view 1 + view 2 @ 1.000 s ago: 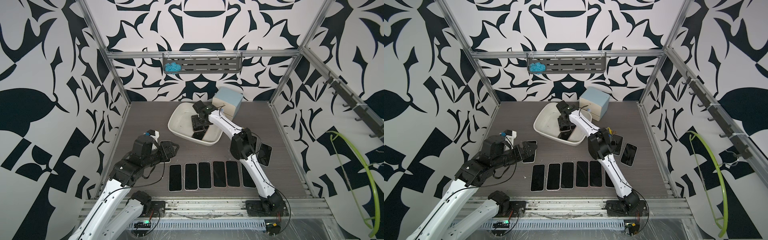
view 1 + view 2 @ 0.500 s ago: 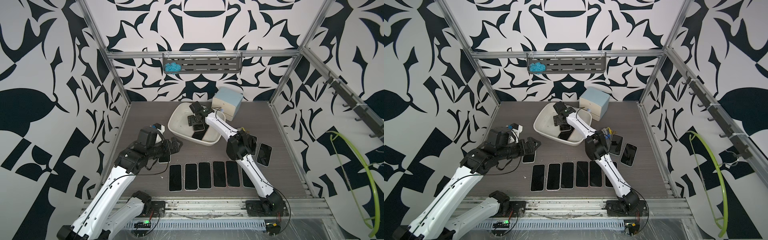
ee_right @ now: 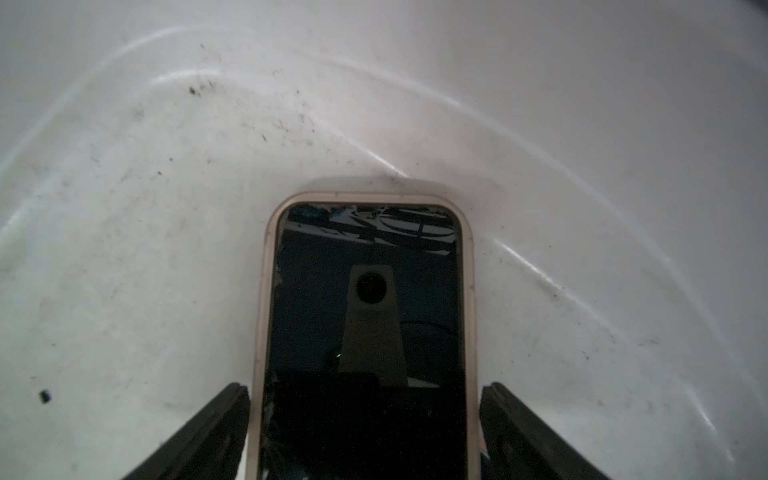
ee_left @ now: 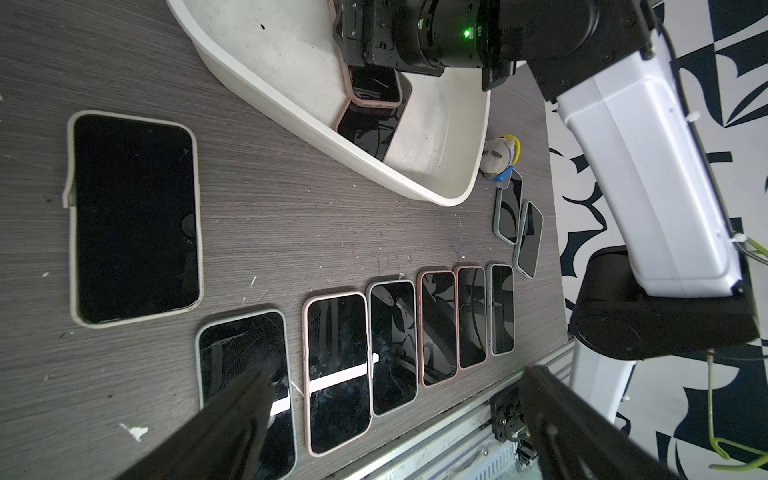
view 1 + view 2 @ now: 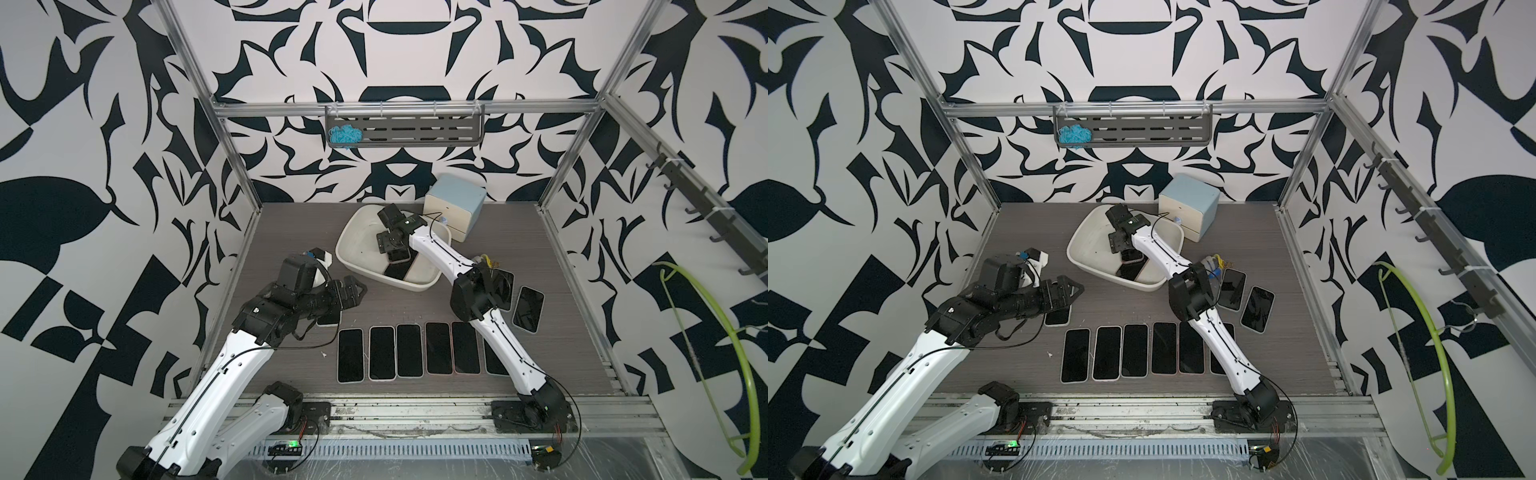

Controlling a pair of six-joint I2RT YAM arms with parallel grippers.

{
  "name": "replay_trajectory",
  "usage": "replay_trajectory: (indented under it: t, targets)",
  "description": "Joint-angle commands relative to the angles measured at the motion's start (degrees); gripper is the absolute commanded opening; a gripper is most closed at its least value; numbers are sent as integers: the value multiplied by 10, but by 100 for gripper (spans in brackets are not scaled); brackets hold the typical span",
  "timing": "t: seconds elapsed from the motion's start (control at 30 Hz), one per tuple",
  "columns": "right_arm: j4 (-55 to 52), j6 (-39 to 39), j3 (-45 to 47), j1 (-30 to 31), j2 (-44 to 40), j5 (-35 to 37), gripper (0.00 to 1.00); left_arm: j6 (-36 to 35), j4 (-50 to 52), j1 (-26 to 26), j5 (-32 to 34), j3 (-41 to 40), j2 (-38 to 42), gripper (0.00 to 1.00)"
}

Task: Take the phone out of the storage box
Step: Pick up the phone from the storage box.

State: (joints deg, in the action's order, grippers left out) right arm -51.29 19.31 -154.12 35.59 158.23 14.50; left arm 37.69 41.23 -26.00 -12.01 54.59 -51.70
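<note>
Okay, right arm [image 5: 436, 253] is bent over the storage box [image 5: 353, 249] near the table's [image 5: 291, 232] back edge, wrist tipped down, right gripper [image 3: 363, 390] low inside. Fingers [image 3: 216, 428] are apart, straddling a pink-cased phone [image 3: 365, 311] lying partly on another phone in the box, v. close to its long sides; contact, can't tell. Left arm [image 5: 232, 365] is held up by the table's left edge, left gripper [image 5: 357, 293] slanted down, spread wide, holding nothing.

Both top views overlook the whole table [image 5: 291, 232]; wrist views sit close.
</note>
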Motion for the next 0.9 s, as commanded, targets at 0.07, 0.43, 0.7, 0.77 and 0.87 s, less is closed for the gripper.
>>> replay_trajectory:
  t: [0.07, 0.43, 0.7, 0.77, 0.87]
  targets:
    - [-56, -19, -1, -6, -5, 61, 92, 6, -15, 1, -3, -12, 1, 100]
    - [-74, -16, -16, -28, 19, 7, 82, 9, -14, 1, -10, -11, -9, 100]
    - [-98, -32, 17, -33, -6, 7, 53, 8, -16, 1, -19, 0, -30, 100]
    - [-97, -32, 26, -36, -23, 1, 52, 11, -20, 1, -22, 3, -38, 100]
    - [-90, -31, 28, -40, -52, -28, 47, 21, -35, 1, -22, -1, -42, 100]
